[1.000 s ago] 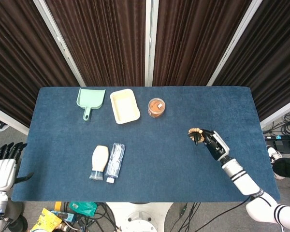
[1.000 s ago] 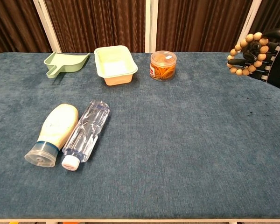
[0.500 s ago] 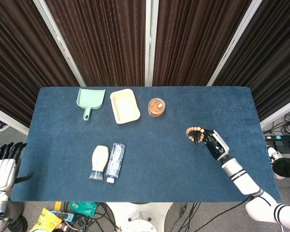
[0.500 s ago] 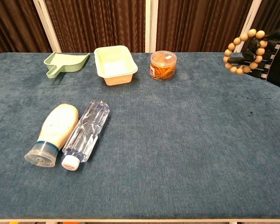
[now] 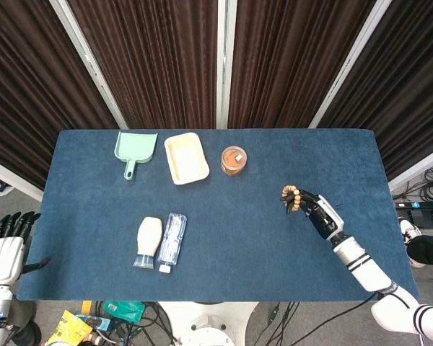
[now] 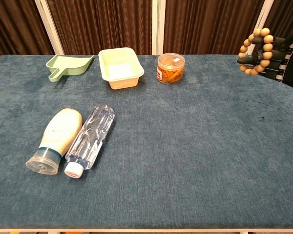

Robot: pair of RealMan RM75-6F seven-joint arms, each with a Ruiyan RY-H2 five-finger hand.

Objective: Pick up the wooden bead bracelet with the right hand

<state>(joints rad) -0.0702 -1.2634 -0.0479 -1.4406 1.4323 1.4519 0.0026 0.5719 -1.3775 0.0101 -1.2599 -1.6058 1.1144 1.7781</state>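
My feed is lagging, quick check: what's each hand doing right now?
Left hand: open, holding nothing, off the table's left edge.
Right hand: holding the bead bracelet, lifted clear of the table.

The right hand (image 6: 278, 51) is running off the chest view's right edge. The left hand (image 5: 6, 249) is being cut by the head view's left edge, its fingers clearly visible.

Surface: blue cloth-covered table (image 6: 195, 161)
Far edge: green plastic dustpan (image 6: 63, 67), cream rectangular tray (image 6: 120, 68), clear round tub of orange contents (image 6: 170, 68)
Near left: squeeze bottle (image 6: 57, 140) touching clear plastic water bottle (image 6: 90, 139), both lying flat
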